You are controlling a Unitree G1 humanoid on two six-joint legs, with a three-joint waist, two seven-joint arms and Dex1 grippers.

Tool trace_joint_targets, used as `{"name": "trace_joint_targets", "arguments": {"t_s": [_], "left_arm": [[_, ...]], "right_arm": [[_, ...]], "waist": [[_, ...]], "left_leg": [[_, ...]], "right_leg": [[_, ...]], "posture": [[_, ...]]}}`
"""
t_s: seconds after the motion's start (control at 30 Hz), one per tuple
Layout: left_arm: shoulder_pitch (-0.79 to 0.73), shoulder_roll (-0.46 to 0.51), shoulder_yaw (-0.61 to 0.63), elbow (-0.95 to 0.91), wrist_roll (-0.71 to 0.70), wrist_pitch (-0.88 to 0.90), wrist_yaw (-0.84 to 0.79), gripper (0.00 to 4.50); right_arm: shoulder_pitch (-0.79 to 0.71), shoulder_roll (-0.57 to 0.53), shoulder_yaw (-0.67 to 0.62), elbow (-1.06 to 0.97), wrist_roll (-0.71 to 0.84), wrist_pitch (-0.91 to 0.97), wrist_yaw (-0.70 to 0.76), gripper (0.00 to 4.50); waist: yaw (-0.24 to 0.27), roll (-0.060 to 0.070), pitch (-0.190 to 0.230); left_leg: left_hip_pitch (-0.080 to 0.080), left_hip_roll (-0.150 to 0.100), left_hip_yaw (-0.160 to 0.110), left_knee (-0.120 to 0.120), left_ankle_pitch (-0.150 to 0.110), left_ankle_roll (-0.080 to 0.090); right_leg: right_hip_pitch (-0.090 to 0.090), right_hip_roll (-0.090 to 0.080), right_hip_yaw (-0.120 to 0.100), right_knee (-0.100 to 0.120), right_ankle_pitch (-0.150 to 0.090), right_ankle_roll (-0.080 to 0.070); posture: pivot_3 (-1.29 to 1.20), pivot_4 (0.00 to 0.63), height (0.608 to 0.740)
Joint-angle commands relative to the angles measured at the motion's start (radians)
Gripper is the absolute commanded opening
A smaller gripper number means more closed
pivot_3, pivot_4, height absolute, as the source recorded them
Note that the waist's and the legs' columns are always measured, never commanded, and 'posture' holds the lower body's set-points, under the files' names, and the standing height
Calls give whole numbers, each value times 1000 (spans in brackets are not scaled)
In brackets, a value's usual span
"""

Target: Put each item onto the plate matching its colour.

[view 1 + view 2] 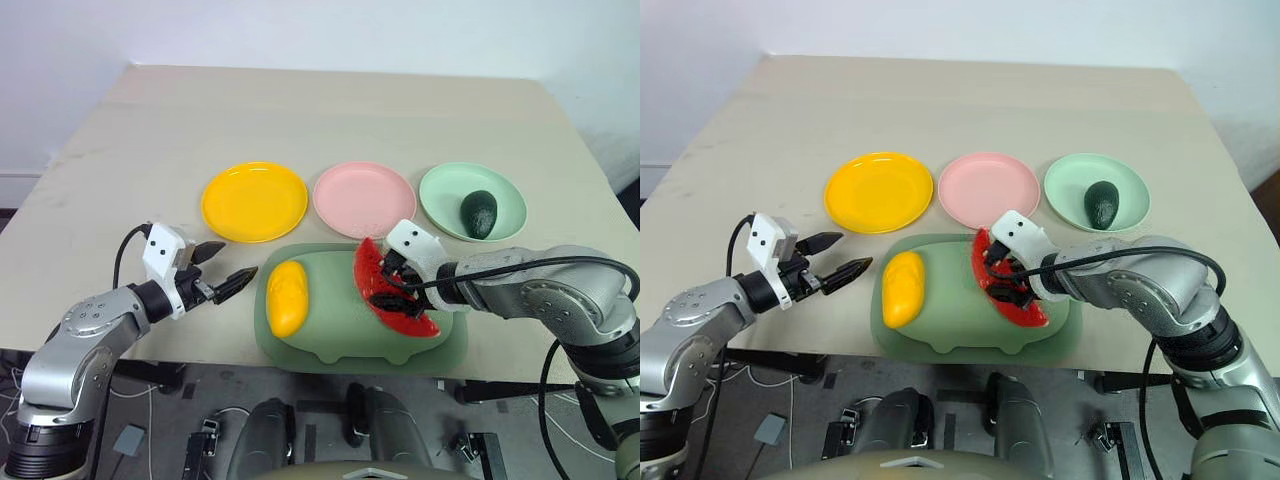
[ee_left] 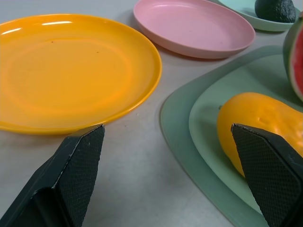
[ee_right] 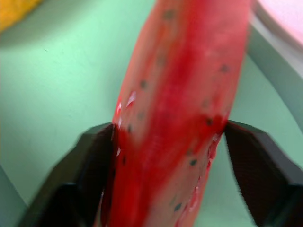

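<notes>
A: Where does everything lie, going by the pig-shaped mat point(image 1: 340, 320)?

B: The mat sits at the near edge of the tabletop point(image 1: 300, 120). The yellow fruit point(image 1: 287, 297) lies on its left part. The watermelon wedge point(image 1: 385, 290) stands on edge on its right part, with the right pincer point(image 1: 392, 285) clamped across it. In the right wrist view both black fingers point(image 3: 94, 161) press against the red flesh on either side.

A: Is the whole wedge visible?

B: No. From the head camera the pincer and its white mount cover the wedge's middle, and up close its seeds are blurred.

A: And the plates?

B: Just beyond the mat, in a row: the yellow plate point(image 1: 255, 201) to the left, the pink plate point(image 1: 364, 198) in the middle, the mint green plate point(image 1: 472, 200) to the right. The avocado point(image 1: 479, 213) lies in the green one. In the left wrist view only its lower part shows, cut off by the frame's edge.

A: The left pincer?

B: The left pincer point(image 1: 222, 268) hangs released over the tabletop just left of the mat, fingers spread wide, holding nothing, pointing toward the yellow fruit.
</notes>
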Motion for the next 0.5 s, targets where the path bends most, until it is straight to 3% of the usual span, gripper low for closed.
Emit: {"name": "trace_joint_targets", "arguments": {"t_s": [0.03,0.2,0.37,0.5], "left_arm": [[7,4,27,-39,2,-19,7,4500],[-1,10,30,-31,1,-20,4,4500],[-19,16,25,-19,4,-23,-1,4500],[-29,21,28,-20,5,-26,-3,4500]], "right_arm": [[-90,-2,-31,37,-56,-53,65,2996],[-249,2,-9,205,-178,-144,154,2944],[-433,55,155,591,-463,-479,313,2935],[-495,185,214,938,-630,-741,401,2935]], "waist": [[-1,0,0],[0,0,0],[-4,0,0],[-8,0,0]], "left_leg": [[0,0,0,0,0,0],[0,0,0,0,0,0],[0,-1,1,0,0,0],[0,0,1,-1,0,0]], "right_leg": [[0,0,0,0,0,0],[-1,0,0,0,0,0],[-1,0,0,0,0,0],[-1,1,0,1,0,0]], "posture": [[0,150,740],[0,150,740],[0,150,740],[0,150,740]]}}
